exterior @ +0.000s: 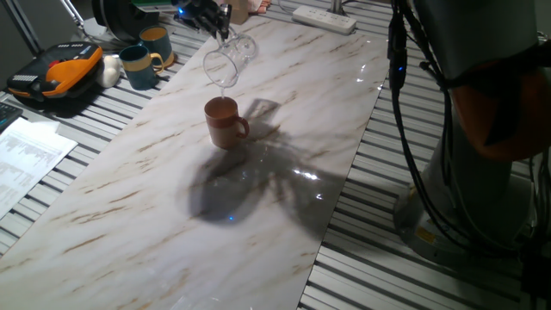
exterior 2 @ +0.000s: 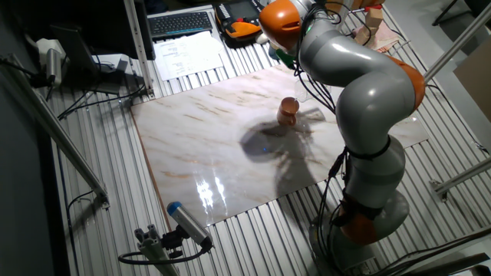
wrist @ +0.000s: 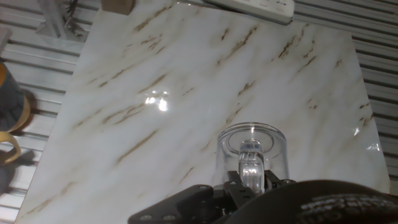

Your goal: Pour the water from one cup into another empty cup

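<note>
The glass mug (wrist: 252,149) sits nearest the lens in the hand view, its handle clamped between the fingers of the gripper (wrist: 249,180). In one fixed view the glass mug (exterior: 227,60) hangs tilted, mouth angled downward, directly above the terracotta mug (exterior: 225,121), which stands upright on the marble board (exterior: 129,198). The two vessels are close but not touching. A thin clear stream of the water (exterior: 224,89) appears to run from the glass rim toward the lower mug; the remaining volume cannot be judged.

Step in hand: the pour.

- Keep the pouring lip centred over the terracotta mug opening; the opening is narrow, so a lateral drift would likely spill onto the board.
- Increase tilt gradually. A sudden rotation may overshoot the far rim.
- Maintain the clamp on the handle; a glass handle is smooth and may pivot under load.
- Hold clearance between rims to avoid tipping the lower mug.

Two teal mugs (exterior: 138,66) stand close together, off the board.
</note>
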Robot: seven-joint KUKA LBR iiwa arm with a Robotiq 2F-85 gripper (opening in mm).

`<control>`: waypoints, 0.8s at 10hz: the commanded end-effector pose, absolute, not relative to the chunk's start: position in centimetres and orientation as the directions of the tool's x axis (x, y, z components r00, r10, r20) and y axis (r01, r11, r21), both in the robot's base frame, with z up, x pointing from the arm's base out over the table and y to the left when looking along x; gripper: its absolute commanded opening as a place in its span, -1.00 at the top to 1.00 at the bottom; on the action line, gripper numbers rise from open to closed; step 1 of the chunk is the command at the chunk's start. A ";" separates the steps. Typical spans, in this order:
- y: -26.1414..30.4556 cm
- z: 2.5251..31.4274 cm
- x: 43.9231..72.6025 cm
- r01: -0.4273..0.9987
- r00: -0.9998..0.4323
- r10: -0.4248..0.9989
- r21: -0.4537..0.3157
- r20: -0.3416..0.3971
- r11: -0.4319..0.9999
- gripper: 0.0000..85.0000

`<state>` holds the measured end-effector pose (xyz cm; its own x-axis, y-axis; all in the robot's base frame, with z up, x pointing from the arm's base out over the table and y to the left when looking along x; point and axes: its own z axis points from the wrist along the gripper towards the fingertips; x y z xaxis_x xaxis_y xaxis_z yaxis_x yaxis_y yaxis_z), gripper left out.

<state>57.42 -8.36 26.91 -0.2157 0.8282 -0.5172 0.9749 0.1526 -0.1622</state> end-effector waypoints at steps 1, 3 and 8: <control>-8.4 27.0 57.5 0.975 -0.211 0.827 -0.167 -0.521 0.143 1.00; -8.2 27.2 57.5 0.975 -0.210 0.825 -0.169 -0.525 0.141 1.00; -8.1 27.5 57.6 0.976 -0.203 0.829 -0.174 -0.521 0.130 1.00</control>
